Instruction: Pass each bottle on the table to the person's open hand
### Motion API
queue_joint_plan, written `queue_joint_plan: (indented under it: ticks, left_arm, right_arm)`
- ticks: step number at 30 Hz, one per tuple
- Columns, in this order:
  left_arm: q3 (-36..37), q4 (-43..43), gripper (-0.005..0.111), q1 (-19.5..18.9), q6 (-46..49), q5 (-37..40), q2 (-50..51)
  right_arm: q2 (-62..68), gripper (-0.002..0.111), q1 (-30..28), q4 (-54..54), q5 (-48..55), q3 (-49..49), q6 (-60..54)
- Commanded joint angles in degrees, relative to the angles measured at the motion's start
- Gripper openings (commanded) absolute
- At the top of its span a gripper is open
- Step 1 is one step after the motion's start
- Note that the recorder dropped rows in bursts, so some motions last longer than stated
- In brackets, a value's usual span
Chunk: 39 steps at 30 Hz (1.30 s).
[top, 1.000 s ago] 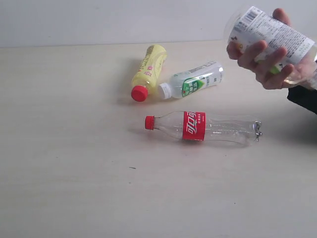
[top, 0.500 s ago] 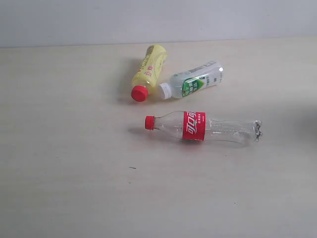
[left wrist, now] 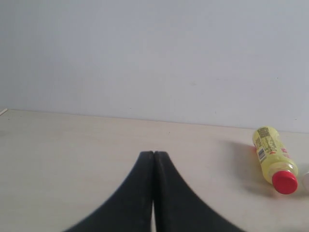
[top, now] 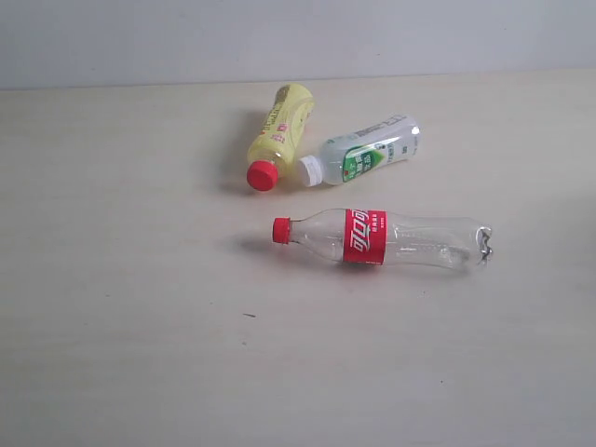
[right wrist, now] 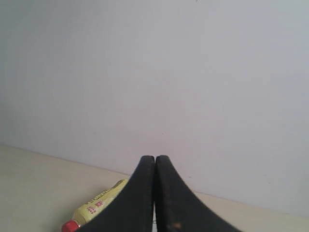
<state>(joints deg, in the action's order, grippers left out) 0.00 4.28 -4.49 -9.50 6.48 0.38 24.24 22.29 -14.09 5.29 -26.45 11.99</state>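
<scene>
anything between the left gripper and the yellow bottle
Nothing. In the left wrist view, only bare table lies between the shut left gripper and the yellow bottle, which is lying on its side.

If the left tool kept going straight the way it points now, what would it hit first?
The way looks free: the left tool aims over bare table toward the wall. The yellow bottle lies off to the side of that line, though depth is unclear.
</scene>
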Motion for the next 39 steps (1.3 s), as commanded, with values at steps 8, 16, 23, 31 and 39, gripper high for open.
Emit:
queue_joint_plan:
  ticks: [8, 16, 23, 31, 39]
  left_arm:
    - [0.0, 0.07, 0.0, -0.07, 0.06, 0.34, -0.38]
    - [0.0, 0.07, 0.0, -0.07, 0.06, 0.52, -0.38]
    - [0.0, 0.07, 0.0, -0.07, 0.06, 0.68, -0.38]
    - [0.0, 0.07, 0.0, -0.07, 0.06, 0.68, -0.38]
    - [0.0, 0.07, 0.0, -0.07, 0.06, 0.68, -0.38]
  right_arm:
    - [-0.28, 0.0, -0.22, 0.45, -2.74, 2.0, 0.15]
    - [-0.28, 0.0, -0.22, 0.45, -2.74, 2.0, 0.15]
    - [-0.28, 0.0, -0.22, 0.56, -2.73, 2.0, 0.04]
    - [-0.28, 0.0, -0.22, 0.56, -2.62, 2.0, 0.15]
    - [-0.8, 0.0, -0.22, 0.56, -2.99, 2.0, 0.15]
